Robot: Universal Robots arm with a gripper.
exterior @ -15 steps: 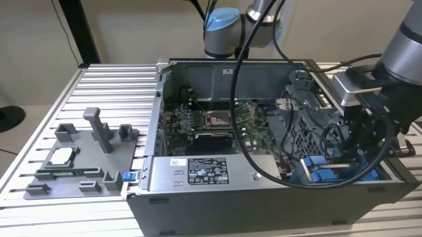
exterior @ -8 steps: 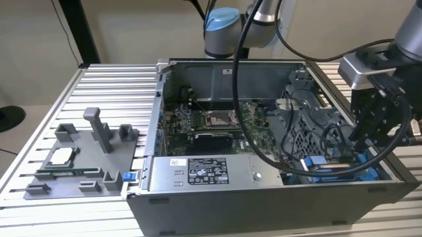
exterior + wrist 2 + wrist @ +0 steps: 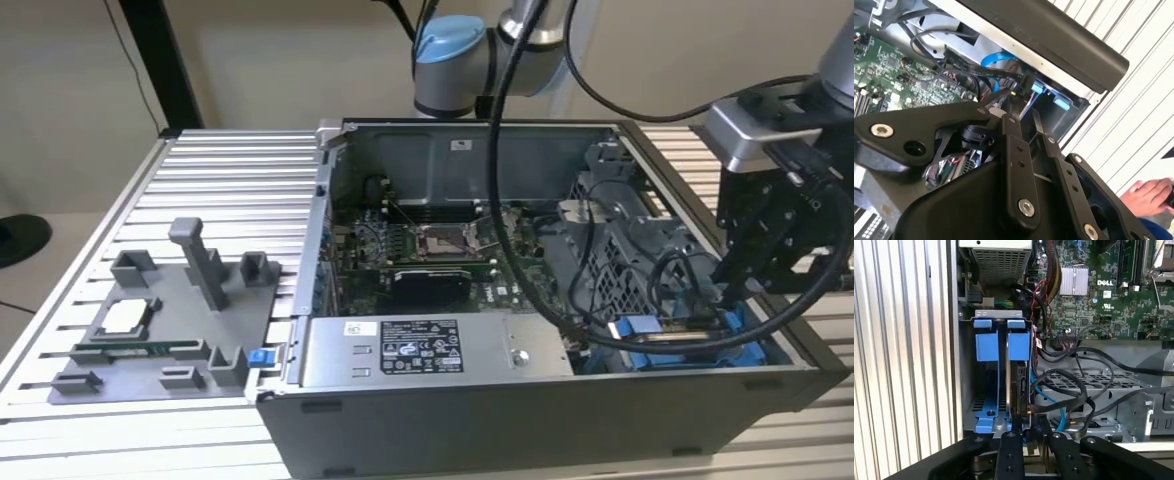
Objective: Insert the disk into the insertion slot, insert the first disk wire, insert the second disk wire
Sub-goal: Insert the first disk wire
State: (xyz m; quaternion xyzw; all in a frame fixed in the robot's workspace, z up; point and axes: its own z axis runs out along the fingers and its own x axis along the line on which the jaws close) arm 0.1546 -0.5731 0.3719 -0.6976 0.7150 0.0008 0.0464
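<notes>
The disk (image 3: 1019, 386) stands on edge inside the insertion slot (image 3: 986, 422), its blue frame tabs lying at the end of the bay away from the gripper, toward the power-supply box (image 3: 400, 350). In the exterior view the slot sits in the case's front corner on the exterior view's right, and the gripper (image 3: 737, 288) hangs straight above it

In the first wrist view the gripper (image 3: 1030, 426) is lined up with the near edge of the disk, which lies just beyond the jaws and in line with the narrow gap between them. A black wire plug (image 3: 1030, 408) sits at that edge, right off the jaw tips. In the second wrist view the same plug (image 3: 1026, 85) is just past the gripper (image 3: 1023, 116), its black cable running off toward the motherboard (image 3: 899, 70). The jaws stand close together, but whether they clamp the plug or only bracket it cannot be told

A light-blue cable (image 3: 1046, 397) curls beside the disk. A person's hand (image 3: 1146, 192) rests on the ribbed table (image 3: 1134, 125) outside the case
</notes>
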